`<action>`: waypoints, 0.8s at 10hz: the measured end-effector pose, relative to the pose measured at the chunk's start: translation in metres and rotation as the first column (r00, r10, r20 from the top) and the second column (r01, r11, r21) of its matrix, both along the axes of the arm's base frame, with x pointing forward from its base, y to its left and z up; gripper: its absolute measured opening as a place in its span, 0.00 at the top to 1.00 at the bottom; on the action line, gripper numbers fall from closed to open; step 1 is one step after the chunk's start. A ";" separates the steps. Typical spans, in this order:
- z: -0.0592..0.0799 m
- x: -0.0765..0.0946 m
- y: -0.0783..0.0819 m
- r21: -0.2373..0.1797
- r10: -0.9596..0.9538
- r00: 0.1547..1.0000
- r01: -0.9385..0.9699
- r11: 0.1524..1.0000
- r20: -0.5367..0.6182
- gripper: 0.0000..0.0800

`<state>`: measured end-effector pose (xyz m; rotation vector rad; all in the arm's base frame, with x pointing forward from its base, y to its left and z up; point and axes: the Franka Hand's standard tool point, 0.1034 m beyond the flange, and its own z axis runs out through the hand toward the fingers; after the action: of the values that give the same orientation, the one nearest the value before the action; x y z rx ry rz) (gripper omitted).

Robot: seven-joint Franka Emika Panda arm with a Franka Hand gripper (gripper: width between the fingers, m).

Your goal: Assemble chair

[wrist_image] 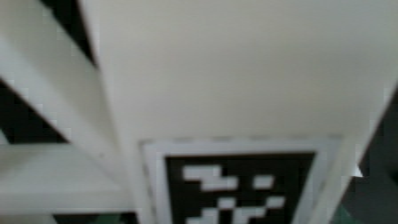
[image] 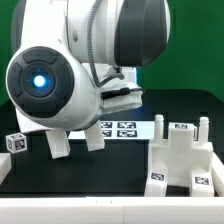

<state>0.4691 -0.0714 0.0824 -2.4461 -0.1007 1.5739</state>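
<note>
- We cannot see the claw itself: in the exterior view the arm (image: pixel 60 80) leans towards the camera and its bulky body covers the claw. In the wrist view no finger can be picked out, so we cannot tell whether the claw is open, closed or gripping something.
- Closest to the claw, the wrist view is almost filled by a blurred white panel (wrist_image: pixel 214 70). It carries a black-and-white tag (wrist_image: pixel 231 185) at one end.
- Beside that panel we see white bars (wrist_image: pixel 45 100), one slanting and one crossing it, against a dark background. They are too blurred to name.
- Under the arm in the exterior view, a left white piece (image: pixel 57 143) and a right white piece (image: pixel 92 138) reach down to the black table (image: pixel 110 170), both slightly tilted. We cannot tell what they belong to.
- Just behind them the marker board (image: pixel 120 128) lies flat on the table.
- Near the exterior view's left edge, a small tagged cube (image: pixel 14 142) sits on the table, apart from everything else.
- At the exterior view's right stands the chair assembly (image: pixel 185 155). It is a blocky white structure with two upright posts and several tags, resting on the table well apart from the arm.
</note>
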 end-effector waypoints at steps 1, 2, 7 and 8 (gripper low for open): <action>-0.001 0.000 0.001 0.012 -0.022 1.000 0.022 1.000 -0.001 0.64; -0.002 -0.002 0.004 0.026 -0.056 0.998 0.056 0.998 -0.010 0.64; -0.006 -0.007 0.009 0.033 -0.076 0.996 0.077 0.996 -0.041 0.64; -0.006 -0.007 0.009 0.033 -0.075 0.996 0.077 0.997 -0.042 0.64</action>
<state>0.4620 -0.0624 0.0765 -2.3621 -0.0270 1.5752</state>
